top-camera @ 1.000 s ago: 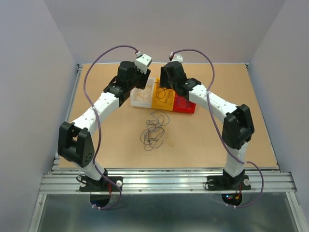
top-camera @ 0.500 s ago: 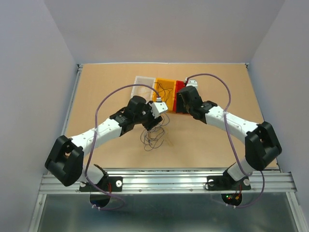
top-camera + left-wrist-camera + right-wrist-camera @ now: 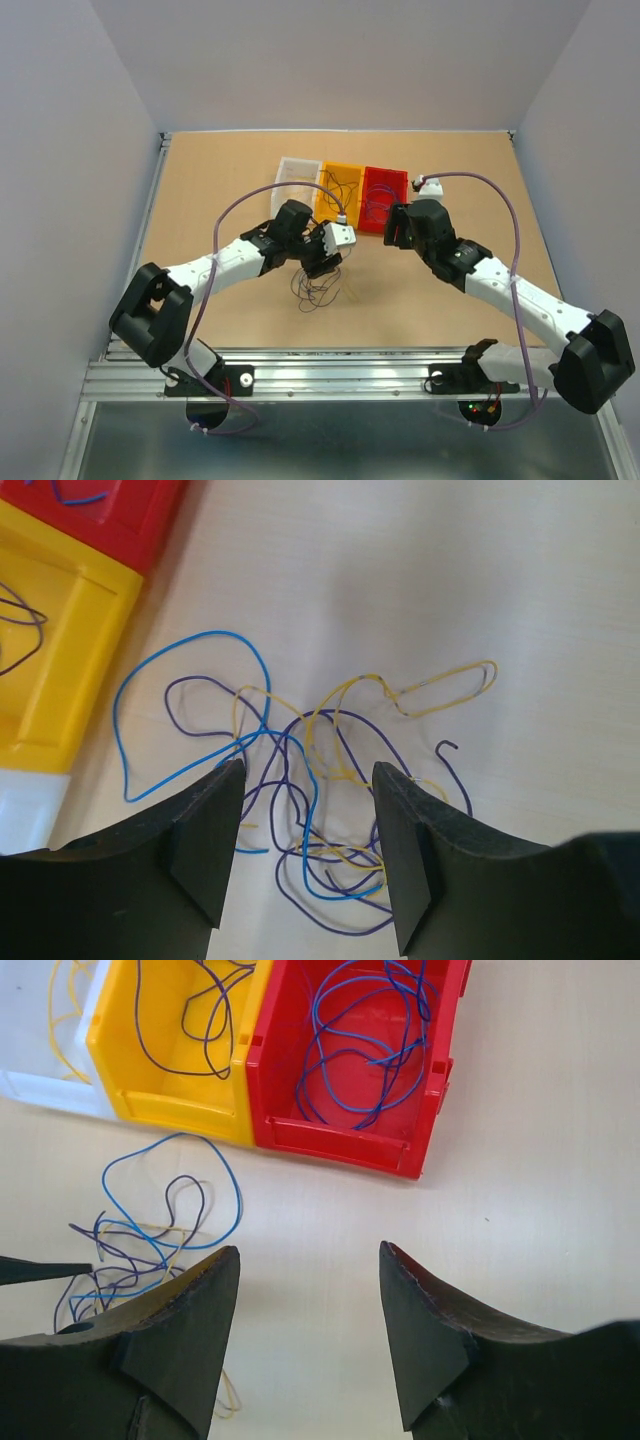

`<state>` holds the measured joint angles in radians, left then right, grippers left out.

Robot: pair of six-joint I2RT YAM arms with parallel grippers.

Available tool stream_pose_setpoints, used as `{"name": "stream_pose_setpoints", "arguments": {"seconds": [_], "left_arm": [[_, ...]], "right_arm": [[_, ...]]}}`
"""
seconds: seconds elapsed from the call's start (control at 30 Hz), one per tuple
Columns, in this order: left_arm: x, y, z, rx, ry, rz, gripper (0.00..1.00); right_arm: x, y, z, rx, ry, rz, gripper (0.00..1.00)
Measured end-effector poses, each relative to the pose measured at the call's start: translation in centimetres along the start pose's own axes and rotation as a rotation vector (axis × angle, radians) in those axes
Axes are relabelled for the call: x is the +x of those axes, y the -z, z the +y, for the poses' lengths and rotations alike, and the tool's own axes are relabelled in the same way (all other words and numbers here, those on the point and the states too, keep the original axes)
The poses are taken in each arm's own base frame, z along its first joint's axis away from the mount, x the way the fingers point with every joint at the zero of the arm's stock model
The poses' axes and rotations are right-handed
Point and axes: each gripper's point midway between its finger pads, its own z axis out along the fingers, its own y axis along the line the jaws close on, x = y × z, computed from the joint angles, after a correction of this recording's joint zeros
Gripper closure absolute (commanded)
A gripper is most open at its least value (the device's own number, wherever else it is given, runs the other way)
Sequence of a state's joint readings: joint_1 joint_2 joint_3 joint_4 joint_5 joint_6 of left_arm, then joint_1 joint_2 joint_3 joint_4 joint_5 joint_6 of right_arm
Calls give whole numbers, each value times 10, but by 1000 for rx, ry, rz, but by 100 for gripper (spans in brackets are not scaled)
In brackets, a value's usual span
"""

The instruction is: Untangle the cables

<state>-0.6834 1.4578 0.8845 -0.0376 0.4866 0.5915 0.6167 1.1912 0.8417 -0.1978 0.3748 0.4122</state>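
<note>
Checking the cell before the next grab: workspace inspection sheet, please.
Surface: tan table, bare where visible.
Job's things: tangle of blue, purple and yellow wires, loose on the table. Yellow wires in the white bin, purple wires in the yellow bin, blue wires in the red bin.
Clutter: nothing seen.
Grippers: left gripper open over the tangle, holding nothing; right gripper open over bare table before the red bin.
Cables: lilac arm cables loop above both arms, apart from the tangle.
Surroundings: grey walls; metal rail at the near edge.
</note>
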Motion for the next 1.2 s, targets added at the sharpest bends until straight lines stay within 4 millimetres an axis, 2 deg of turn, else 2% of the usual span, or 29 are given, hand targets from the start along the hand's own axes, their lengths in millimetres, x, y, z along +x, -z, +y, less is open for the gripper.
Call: {"name": "stream_pose_setpoints", "arguments": {"seconds": [0.07, 0.13, 0.17, 0.2, 0.27, 0.37, 0.5, 0.53, 0.6, 0.7, 0.77, 0.93, 1.03, 1.2], "left_arm": [[3, -6, -3, 26, 5, 16, 42], [6, -14, -5, 54, 9, 32, 54], [6, -17, -6, 63, 9, 38, 63], [5, -21, -7, 75, 7, 43, 81], [5, -28, -8, 91, 9, 52, 100], [8, -42, -8, 112, 8, 86, 100], [12, -40, -15, 148, 18, 109, 100], [10, -35, -17, 151, 21, 111, 100], [-1, -22, -18, 141, 19, 92, 100], [-37, 11, -15, 84, 3, 6, 100], [-75, 46, -10, 19, -22, -89, 100], [-166, 124, 5, -124, -72, -300, 100], [-192, 148, 8, -153, -72, -351, 100], [-213, 167, 18, -202, -28, -360, 100]], "right_arm": [[-1, 7, -2, -8, -12, -19, 37], [-1, 12, -5, -10, -16, -30, 39], [-1, 13, -6, -10, -17, -35, 39], [-2, 16, -7, -12, -21, -42, 39], [-4, 18, -8, -14, -26, -55, 40], [-5, 19, -8, -18, -29, -63, 41], [-8, 19, -5, -33, -30, -75, 39], [-8, 18, 1, -66, -27, -78, 33], [-4, 17, 10, -123, -9, -75, 28], [13, 17, 37, -315, 52, -70, 25], [23, 21, 56, -454, 96, -78, 23], [21, 36, 99, -745, 202, -178, 17], [17, 48, 119, -889, 240, -247, 17], [18, 55, 144, -1063, 267, -303, 18]]}}
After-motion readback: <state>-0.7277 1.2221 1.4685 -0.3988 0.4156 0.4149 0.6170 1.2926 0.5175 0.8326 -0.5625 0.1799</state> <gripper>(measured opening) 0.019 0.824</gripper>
